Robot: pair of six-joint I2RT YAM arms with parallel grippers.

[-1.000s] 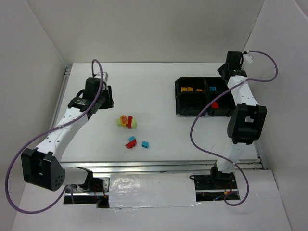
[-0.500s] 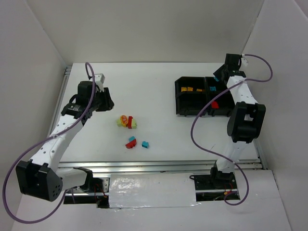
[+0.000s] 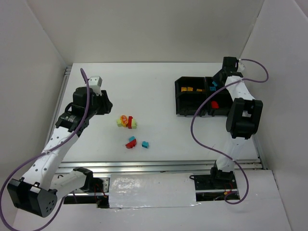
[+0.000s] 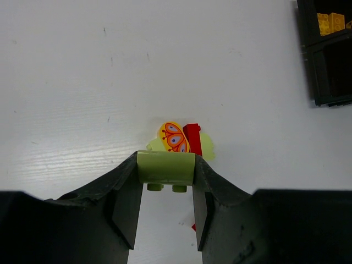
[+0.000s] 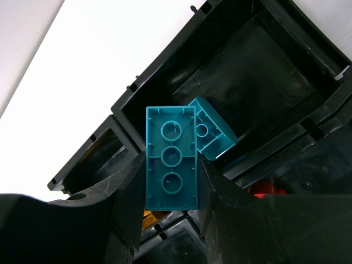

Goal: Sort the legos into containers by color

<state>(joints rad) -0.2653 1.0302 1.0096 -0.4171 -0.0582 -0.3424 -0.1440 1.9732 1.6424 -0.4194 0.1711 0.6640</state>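
Observation:
My left gripper (image 3: 107, 103) is shut on a pale yellow-green lego (image 4: 165, 167) and holds it above the table, left of a small pile (image 3: 126, 121) of yellow-green legos, a butterfly-printed piece and a red lego (image 4: 192, 138). My right gripper (image 3: 215, 82) is shut on a teal lego (image 5: 171, 157) over the far right compartment of the black tray (image 3: 178, 98), where another teal lego (image 5: 213, 131) lies. Orange legos (image 3: 189, 89) lie in the far left compartment. A red lego (image 3: 215, 103) lies in the near right one.
A red lego with a teal one on it (image 3: 131, 142) and a single teal lego (image 3: 145, 144) lie on the white table near the front. White walls close in the left, back and right sides. The tray corner (image 4: 324, 82) shows in the left wrist view.
My left arm has swung its elbow outward and the gripper with the green lego has shifted slightly nearer. My right gripper has tipped down over the tray's teal compartment with the teal lego.

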